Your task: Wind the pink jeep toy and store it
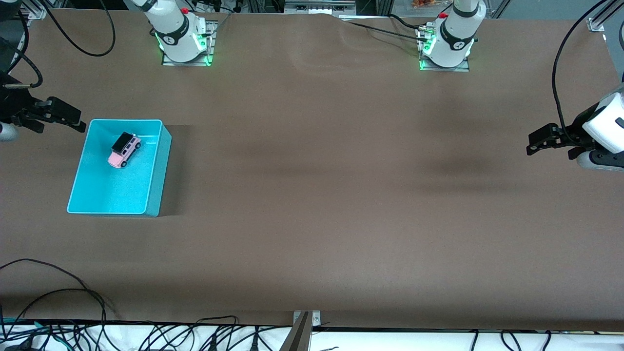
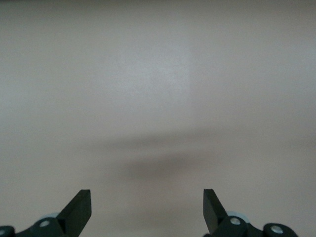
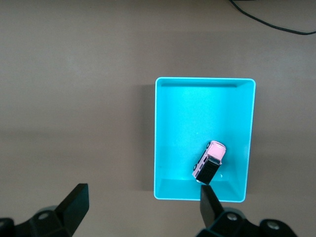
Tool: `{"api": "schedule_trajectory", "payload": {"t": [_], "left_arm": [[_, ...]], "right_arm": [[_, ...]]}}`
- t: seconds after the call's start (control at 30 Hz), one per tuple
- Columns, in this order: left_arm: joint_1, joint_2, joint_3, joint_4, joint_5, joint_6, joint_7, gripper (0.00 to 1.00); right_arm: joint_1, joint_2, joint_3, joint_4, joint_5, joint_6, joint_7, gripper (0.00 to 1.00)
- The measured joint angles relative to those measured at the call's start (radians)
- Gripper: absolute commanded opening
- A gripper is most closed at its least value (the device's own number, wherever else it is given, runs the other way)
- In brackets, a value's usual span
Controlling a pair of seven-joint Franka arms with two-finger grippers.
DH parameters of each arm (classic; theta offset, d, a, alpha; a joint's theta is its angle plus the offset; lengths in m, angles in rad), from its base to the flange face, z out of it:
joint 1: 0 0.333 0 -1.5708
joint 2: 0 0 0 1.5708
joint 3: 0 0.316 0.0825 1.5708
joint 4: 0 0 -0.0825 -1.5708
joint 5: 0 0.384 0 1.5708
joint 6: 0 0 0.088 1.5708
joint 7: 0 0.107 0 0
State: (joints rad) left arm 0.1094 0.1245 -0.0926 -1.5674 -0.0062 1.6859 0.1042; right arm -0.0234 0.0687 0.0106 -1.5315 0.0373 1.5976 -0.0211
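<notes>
The pink jeep toy (image 1: pixel 124 150), with a black roof, lies inside the turquoise bin (image 1: pixel 161 170) near the bin's wall closest to the robots' bases. It also shows in the right wrist view (image 3: pixel 210 162) inside the bin (image 3: pixel 163 133). My right gripper (image 1: pixel 73 122) is open and empty, held up in the air just outside the bin at the right arm's end of the table. My left gripper (image 1: pixel 534 144) is open and empty over bare table at the left arm's end; its wrist view shows only tabletop between the fingers (image 2: pixel 79 210).
The brown table (image 1: pixel 312 195) spreads wide between the two arms. Cables (image 1: pixel 58 297) lie along the table edge nearest the front camera and near the right arm's base. A metal bracket (image 1: pixel 304 326) stands at the middle of that edge.
</notes>
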Motion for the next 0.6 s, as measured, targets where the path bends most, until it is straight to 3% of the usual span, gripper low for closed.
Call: {"api": "schedule_trajectory", "payload": {"t": [0.6], "left_arm": [[0.0,0.0,-0.029,0.024,0.0,0.003,0.0,1.0]], "right_arm": [[0.0,0.0,0.0,0.0,0.0,0.0,0.0,1.0]]}}
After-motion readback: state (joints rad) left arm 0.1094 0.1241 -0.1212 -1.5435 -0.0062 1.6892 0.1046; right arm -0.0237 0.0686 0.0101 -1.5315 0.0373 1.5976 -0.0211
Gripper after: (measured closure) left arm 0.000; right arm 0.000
